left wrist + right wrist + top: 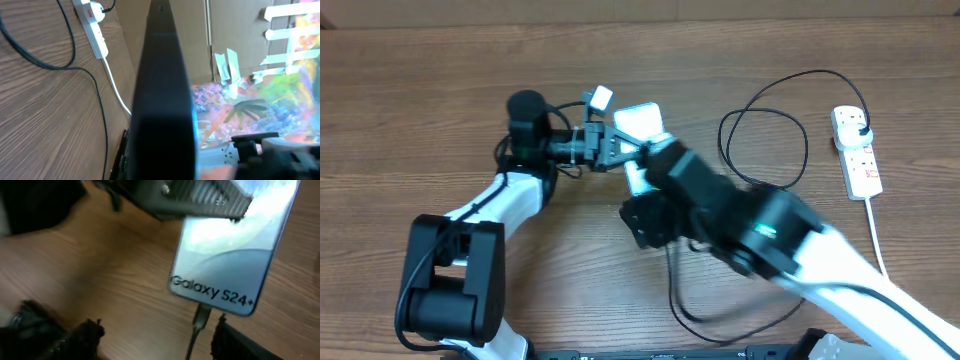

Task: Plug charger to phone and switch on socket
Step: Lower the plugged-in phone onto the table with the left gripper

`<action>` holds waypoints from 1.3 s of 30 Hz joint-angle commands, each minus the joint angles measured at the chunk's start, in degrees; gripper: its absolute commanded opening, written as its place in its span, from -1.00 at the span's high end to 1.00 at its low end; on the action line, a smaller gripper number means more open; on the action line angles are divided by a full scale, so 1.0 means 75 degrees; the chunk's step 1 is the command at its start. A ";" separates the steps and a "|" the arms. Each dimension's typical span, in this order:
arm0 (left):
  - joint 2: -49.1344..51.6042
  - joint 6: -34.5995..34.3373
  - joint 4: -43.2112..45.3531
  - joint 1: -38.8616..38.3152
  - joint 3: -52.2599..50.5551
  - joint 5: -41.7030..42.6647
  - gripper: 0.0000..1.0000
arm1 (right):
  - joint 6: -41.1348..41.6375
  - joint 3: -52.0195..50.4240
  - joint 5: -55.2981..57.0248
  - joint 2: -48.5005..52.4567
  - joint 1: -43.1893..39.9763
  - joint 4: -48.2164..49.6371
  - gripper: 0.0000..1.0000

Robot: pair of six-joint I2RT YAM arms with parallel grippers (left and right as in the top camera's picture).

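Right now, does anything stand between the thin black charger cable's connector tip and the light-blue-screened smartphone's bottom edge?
Nothing visible does. The connector tip meets the smartphone at its bottom edge, just under the dark text; whether it is fully seated cannot be told.

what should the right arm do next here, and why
Probably ease the right end effector back toward the socket: the charger tip already seems seated in the lower edge of the phone, and the fingers stand apart, off the cable.
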 commanded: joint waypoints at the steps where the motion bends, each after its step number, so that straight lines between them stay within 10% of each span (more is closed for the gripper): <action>1: -0.0006 0.0358 0.0017 -0.0452 0.0003 -0.0679 0.91 | 0.0029 0.0361 -0.0061 -0.0912 -0.0044 -0.0504 -0.69; 13: 0.1279 0.3771 -0.2946 -0.0545 0.0653 -0.1606 0.92 | 0.1448 0.0312 0.1037 -0.2355 -0.0044 -0.2171 -1.00; 39: 0.2060 0.7230 -0.7880 -0.0417 0.2328 -0.4546 0.92 | 0.2398 -0.0020 0.1751 -0.2343 -0.0044 -0.1786 -1.00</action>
